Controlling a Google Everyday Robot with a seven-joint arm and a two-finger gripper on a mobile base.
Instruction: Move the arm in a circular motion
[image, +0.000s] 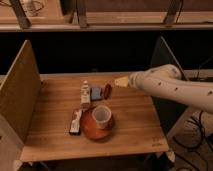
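The arm (172, 90) in from the right, its pale claw (121, 81) above the wooden table (52, 107), beyond the white cup (101, 116).

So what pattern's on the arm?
The arm is cream with small dark dots, camera view; its end effector hangs above the table's back right.
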